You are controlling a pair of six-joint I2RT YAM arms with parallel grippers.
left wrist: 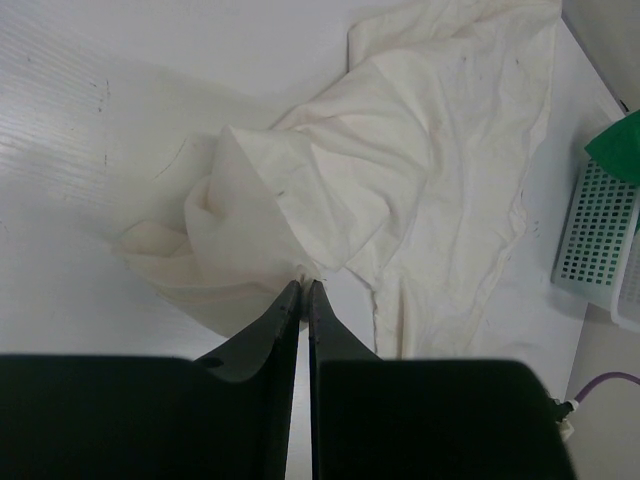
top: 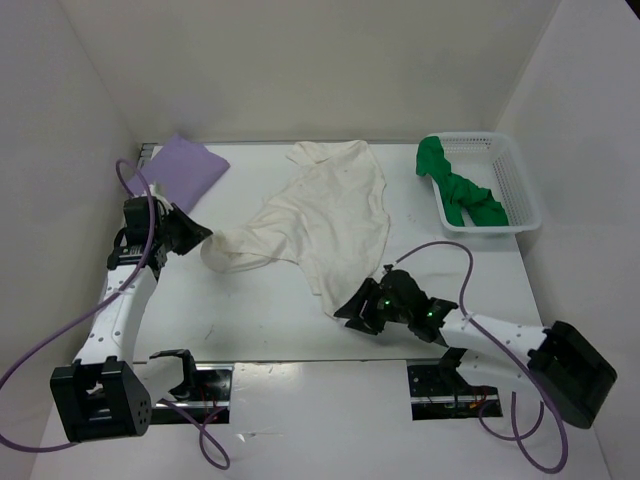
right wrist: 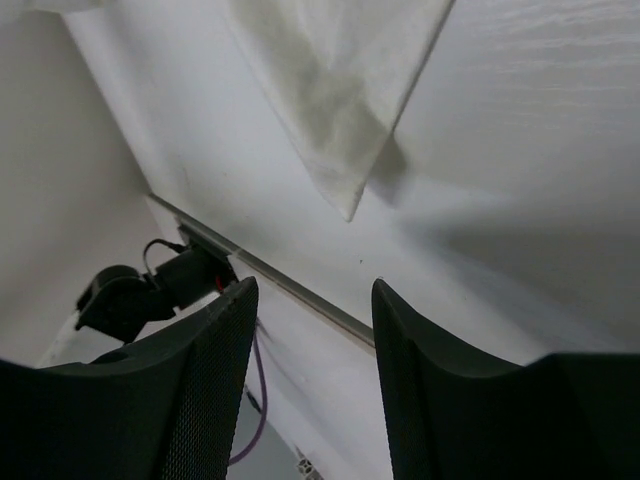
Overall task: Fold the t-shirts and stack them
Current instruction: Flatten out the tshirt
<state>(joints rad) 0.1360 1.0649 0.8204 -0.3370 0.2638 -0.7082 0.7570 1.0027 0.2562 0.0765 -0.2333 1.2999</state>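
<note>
White cloth short-sleeved t-shirt [top: 330,215]: crumpled, spread mid-worktop [top: 260,310]. Left tool [left wrist: 302,287]: pinched closed on its left sleeve. Right tool [right wrist: 310,290]: jaws wide apart, empty, beside the near hem. Lavender cloth t-shirt [top: 185,168]: folded, far left. Bright green cloth t-shirt [top: 460,190]: heaped in white plastic mesh basket [top: 522,198], far right.

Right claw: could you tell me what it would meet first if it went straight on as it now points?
Probably the near corner of the white t-shirt, just ahead of the open right claw; depth is unclear.
</note>
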